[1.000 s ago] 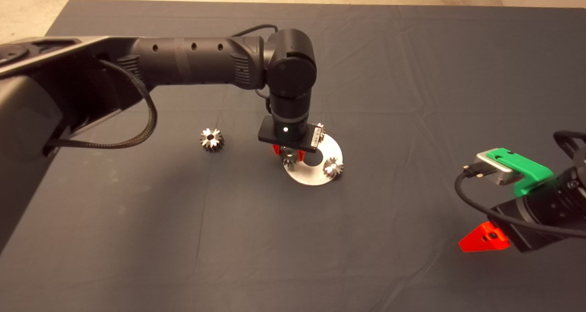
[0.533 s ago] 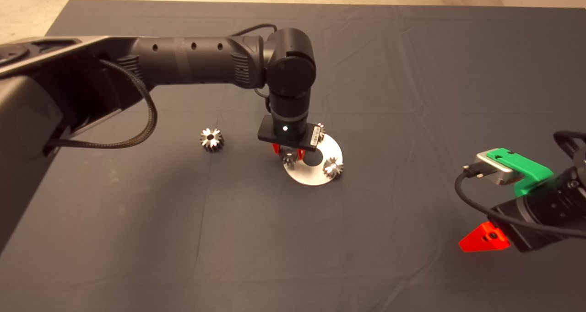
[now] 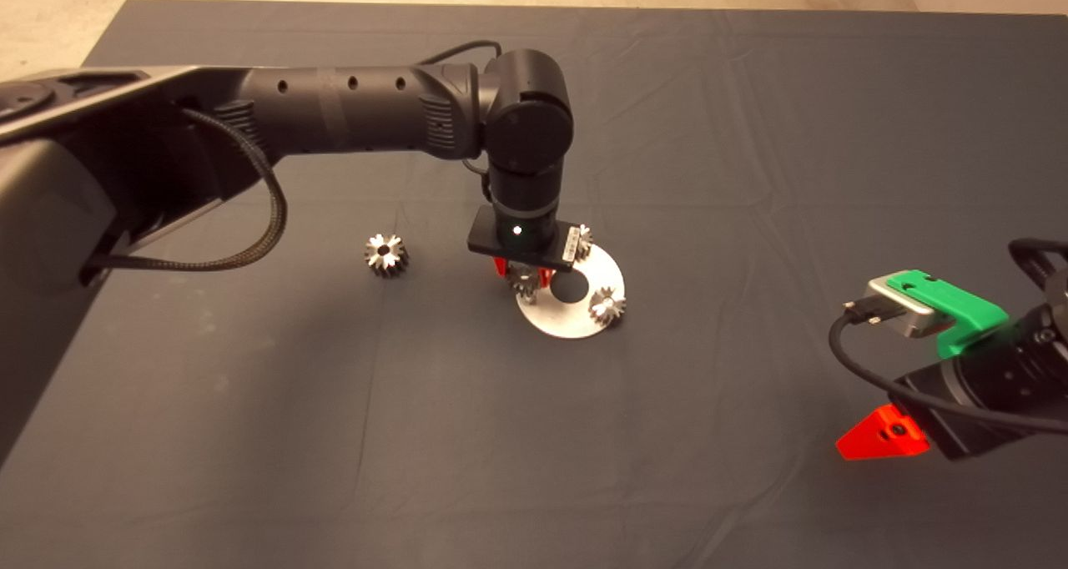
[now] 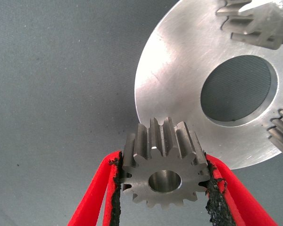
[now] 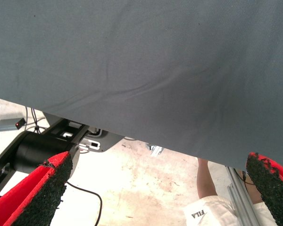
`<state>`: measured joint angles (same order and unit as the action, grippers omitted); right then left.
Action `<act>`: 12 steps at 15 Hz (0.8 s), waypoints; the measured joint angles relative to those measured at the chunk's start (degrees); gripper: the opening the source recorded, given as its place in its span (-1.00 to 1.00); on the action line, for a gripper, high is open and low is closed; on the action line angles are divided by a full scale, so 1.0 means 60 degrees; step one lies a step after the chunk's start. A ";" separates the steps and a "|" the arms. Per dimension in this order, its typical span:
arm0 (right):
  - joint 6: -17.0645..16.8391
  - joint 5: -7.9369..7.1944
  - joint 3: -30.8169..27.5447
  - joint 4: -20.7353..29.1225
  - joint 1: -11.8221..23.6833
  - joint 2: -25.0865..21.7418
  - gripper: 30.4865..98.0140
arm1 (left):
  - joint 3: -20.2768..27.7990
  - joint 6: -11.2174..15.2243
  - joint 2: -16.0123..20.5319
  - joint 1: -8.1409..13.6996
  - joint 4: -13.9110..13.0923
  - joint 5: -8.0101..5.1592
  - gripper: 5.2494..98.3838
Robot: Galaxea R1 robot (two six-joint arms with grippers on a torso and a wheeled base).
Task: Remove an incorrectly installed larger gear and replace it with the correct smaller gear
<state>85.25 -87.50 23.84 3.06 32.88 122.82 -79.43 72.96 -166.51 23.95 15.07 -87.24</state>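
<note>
Your left gripper clamps the smaller silver steel gear over the round steel plate at its 9 o'clock edge, to fill that seat; your right gripper idles wide open, empty.

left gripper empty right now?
No: in the left wrist view the left gripper has its black pads clamped on both sides of the smaller gear.

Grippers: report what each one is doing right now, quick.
Left gripper: shut on the gear, at the edge of the metal disc.
Right gripper: open, holding nothing, parked at the mat's lower right.
</note>
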 measured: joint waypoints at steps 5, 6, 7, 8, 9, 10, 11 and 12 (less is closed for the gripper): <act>-0.0003 0.0004 0.0000 0.0000 0.0000 0.0000 0.99 | 0.0004 -0.0003 -0.0004 -0.0047 0.0004 0.0001 -0.31; -0.0003 0.0000 0.0000 0.0000 0.0000 0.0000 0.99 | 0.0004 -0.0004 -0.0008 -0.0047 0.0004 0.0000 -0.31; 0.0000 0.0000 0.0000 0.0000 0.0000 0.0000 0.99 | 0.0004 -0.0004 -0.0008 -0.0047 0.0004 0.0000 -0.31; 0.0000 0.0000 0.0000 0.0000 0.0000 0.0000 0.99 | 0.0004 -0.0002 -0.0008 -0.0047 0.0004 0.0000 -0.31; 0.0000 0.0001 0.0000 0.0000 0.0000 0.0000 0.99 | 0.0004 -0.0003 -0.0004 -0.0047 0.0004 0.0003 -0.31; 0.0000 0.0000 0.0000 0.0000 0.0000 0.0000 0.99 | 0.0005 -0.0004 -0.0008 -0.0047 0.0005 0.0000 -0.31; 0.0000 0.0000 0.0000 0.0000 0.0000 0.0000 0.99 | 0.0008 0.0000 -0.0008 -0.0047 0.0006 0.0000 -0.31; 0.0000 0.0000 0.0000 0.0000 0.0000 0.0000 0.99 | 0.0033 0.0000 -0.0004 -0.0048 0.0018 0.0000 -0.31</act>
<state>85.25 -87.50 23.84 3.06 32.88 122.82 -79.24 72.96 -166.54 23.67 15.18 -87.24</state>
